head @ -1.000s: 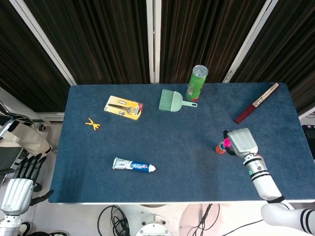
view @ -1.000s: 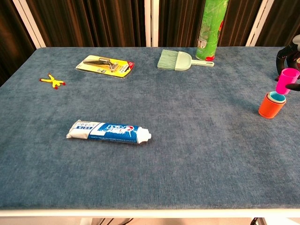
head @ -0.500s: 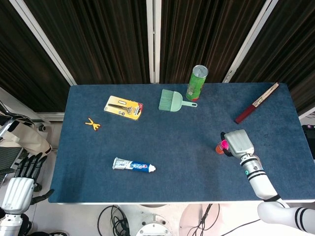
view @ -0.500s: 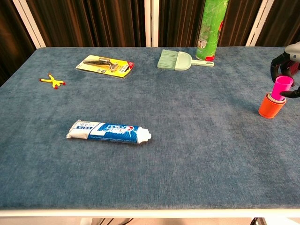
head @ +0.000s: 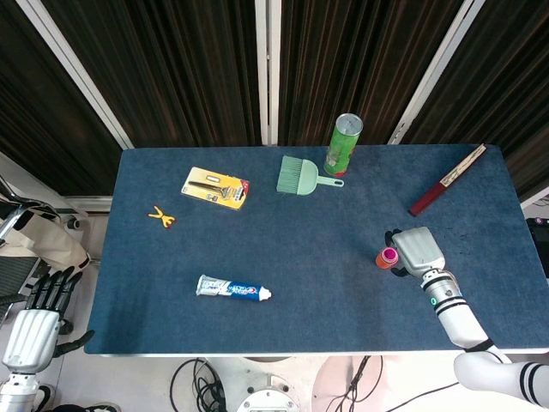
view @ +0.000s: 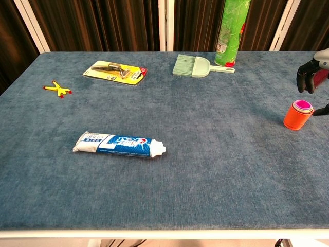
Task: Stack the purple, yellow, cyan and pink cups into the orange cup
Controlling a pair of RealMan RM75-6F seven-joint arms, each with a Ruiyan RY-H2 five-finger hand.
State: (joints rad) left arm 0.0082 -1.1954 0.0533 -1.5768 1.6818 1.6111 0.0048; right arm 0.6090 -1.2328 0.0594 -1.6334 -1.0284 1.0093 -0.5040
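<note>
The orange cup [view: 297, 118] stands upright near the table's right side, also seen from above as the orange cup [head: 385, 257]. The pink cup [view: 303, 106] sits nested inside it, only its rim showing above other nested rims. My right hand [head: 419, 251] hovers just right of the stack. Its fingers [view: 307, 75] are spread above and beside the cup and hold nothing. My left hand [head: 36, 319] hovers left of the table's front left corner, fingers apart and empty.
A toothpaste tube [view: 119, 144] lies front left. A green brush [view: 198, 66] and a tall green can [view: 233, 32] stand at the back. A packaged razor [view: 116, 72] and a small yellow toy [view: 57, 89] lie at the left, and a red stick [head: 446, 180] at the back right.
The pink cup went from held above the stack down into the orange cup. My right hand let go of it and its fingers drew back and apart.
</note>
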